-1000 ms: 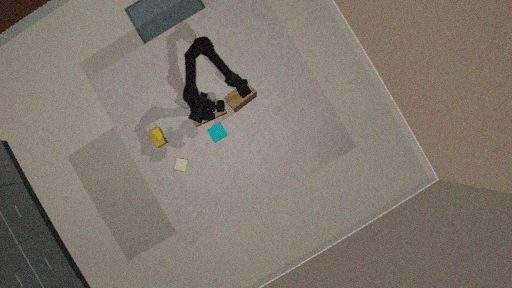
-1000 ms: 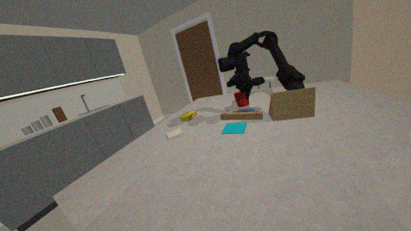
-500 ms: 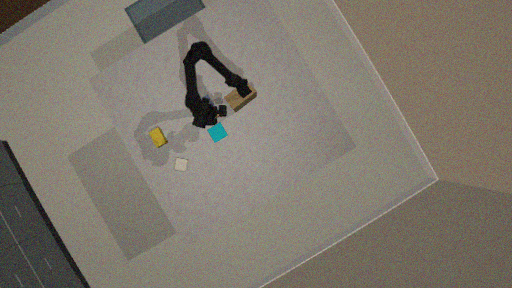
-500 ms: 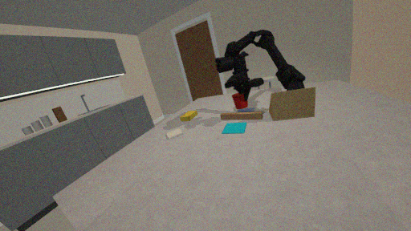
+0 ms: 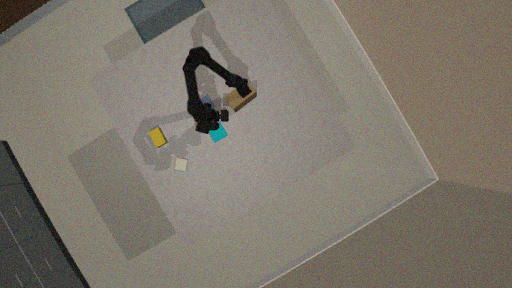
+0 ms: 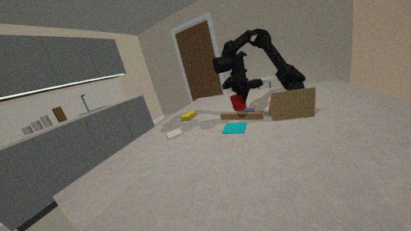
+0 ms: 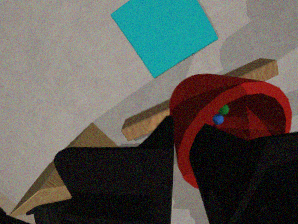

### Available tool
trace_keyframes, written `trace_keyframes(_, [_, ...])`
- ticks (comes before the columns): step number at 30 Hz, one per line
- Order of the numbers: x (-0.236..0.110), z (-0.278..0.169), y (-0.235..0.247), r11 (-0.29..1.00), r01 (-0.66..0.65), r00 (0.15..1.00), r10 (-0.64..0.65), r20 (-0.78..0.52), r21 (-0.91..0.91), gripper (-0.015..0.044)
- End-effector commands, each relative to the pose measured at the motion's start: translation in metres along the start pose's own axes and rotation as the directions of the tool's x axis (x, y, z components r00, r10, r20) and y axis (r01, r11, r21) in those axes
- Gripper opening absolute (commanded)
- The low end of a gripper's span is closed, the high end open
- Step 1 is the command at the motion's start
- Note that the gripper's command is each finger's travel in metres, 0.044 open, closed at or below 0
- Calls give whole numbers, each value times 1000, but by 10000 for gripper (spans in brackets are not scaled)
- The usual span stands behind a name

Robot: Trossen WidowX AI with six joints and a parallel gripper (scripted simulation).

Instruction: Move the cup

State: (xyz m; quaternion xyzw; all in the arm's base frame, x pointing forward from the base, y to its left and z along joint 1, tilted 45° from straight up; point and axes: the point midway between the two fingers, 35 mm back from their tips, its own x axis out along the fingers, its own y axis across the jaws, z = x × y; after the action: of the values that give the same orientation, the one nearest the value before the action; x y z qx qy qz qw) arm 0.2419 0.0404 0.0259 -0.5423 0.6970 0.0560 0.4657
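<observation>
My gripper [image 5: 206,122] [image 6: 241,94] [image 7: 176,120] is shut on the rim of a red cup [image 6: 238,103] [image 7: 229,119]. It holds the cup in the air, roughly upright, over a low wooden bar [image 6: 241,115] [image 7: 143,123]. A green and a blue marble [image 7: 221,115] lie inside the cup. The cyan pad [image 5: 218,133] [image 6: 234,127] [image 7: 164,22] lies flat on the table just beyond the bar, a short way ahead of the cup. A blue pad [image 6: 249,109] shows as a sliver behind the bar, under the arm.
A brown upright board [image 5: 240,98] [image 6: 292,103] stands right of the cup beside the arm's base. A yellow block [image 5: 157,136] [image 6: 189,115] and a small white block [image 5: 180,164] [image 6: 173,133] lie to the left. A counter runs along the left wall.
</observation>
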Motion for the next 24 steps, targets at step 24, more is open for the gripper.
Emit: trace_keyframes(24, [-4, 53, 18, 1000, -3, 1000, 3, 9, 11, 0])
